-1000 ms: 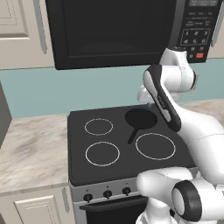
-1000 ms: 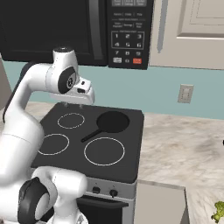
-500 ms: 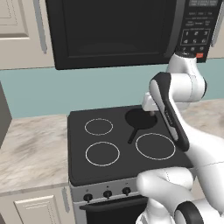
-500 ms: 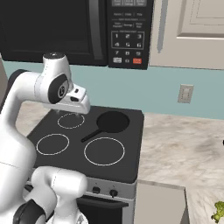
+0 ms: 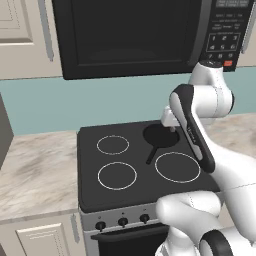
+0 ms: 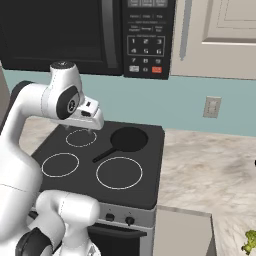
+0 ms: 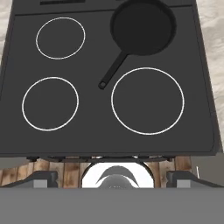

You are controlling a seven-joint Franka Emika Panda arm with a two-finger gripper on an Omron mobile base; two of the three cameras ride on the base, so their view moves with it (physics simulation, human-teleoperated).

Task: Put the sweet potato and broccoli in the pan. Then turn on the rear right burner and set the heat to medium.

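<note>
- The control knobs (image 5: 122, 221) sit in a row on the front panel of the stove, at the bottom centre of the left base view, nearest to the camera.
- At the lower right corner of the right base view, a small yellow-green knobbly lump, the broccoli (image 6: 248, 241), lies on the marbled desk (image 6: 210, 165), well apart from the stove and from the gripper.
- The black glass cooktop (image 7: 92, 127) has three white rings. The largest ring (image 7: 147, 100) is at the centre right of the hand view, and two smaller rings are at the left.
- The pan (image 7: 143, 27) stands at the upper right of the hand view, on the rear right burner, which it covers. Its long handle (image 7: 114, 68) points down and left, ending between the largest ring and the lower left ring. The inside of the pan is bare and black.
- The gripper (image 6: 91, 130) hangs above the cooktop, at the centre left of the right base view, to the left of the pan and apart from it. In the left base view the gripper (image 5: 171, 128) is at the right rim of the pan (image 5: 161, 136).
- I cannot tell if the fingers of the gripper are apart or together; they are too small.
- Behind and above the stove, a black microwave (image 5: 135, 35) hangs on the wall, with its keypad (image 6: 145, 45) at the top centre of the right base view.
</note>
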